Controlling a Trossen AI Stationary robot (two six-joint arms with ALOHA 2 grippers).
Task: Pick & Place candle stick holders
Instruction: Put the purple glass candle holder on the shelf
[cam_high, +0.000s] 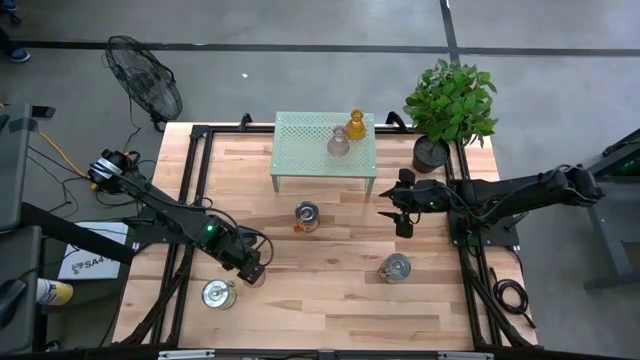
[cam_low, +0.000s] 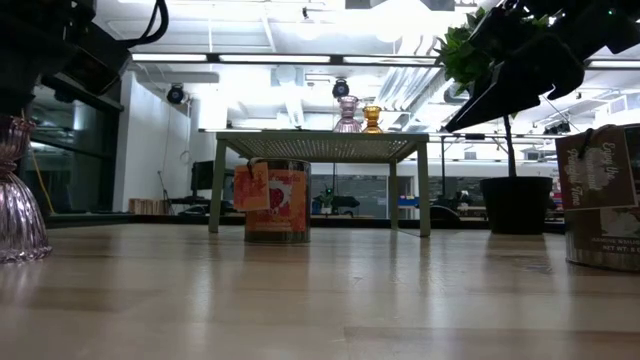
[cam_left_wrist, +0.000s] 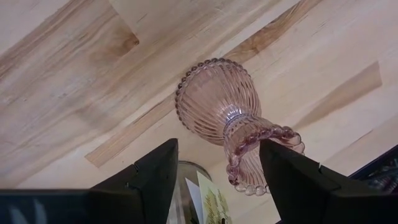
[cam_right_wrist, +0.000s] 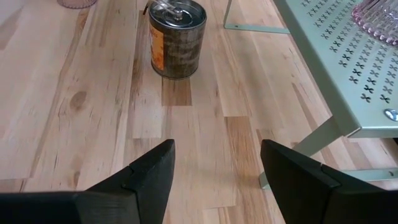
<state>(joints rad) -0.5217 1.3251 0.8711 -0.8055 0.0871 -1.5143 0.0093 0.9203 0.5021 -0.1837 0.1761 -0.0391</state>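
Pale wood planks make up the table (cam_high: 330, 290), with a green perforated stand (cam_high: 324, 150) at twelve o'clock and a potted plant (cam_high: 450, 105) at about one; on the stand sit a pink glass holder (cam_high: 339, 142) and an amber one (cam_high: 355, 125), side by side. A silver tin (cam_high: 306, 214) stands just in front of the stand near the table's centre; a second tin (cam_high: 395, 267) lies toward four o'clock and a third (cam_high: 219, 294) at eight. The left gripper (cam_high: 252, 272) hangs at about eight o'clock – its fingers (cam_left_wrist: 155, 180) spread apart over another pink holder (cam_left_wrist: 227, 115) standing on the wood, not clamped on it. The right gripper (cam_high: 403, 222) hovers at two o'clock beside the stand – fingers apart, holding nothing.
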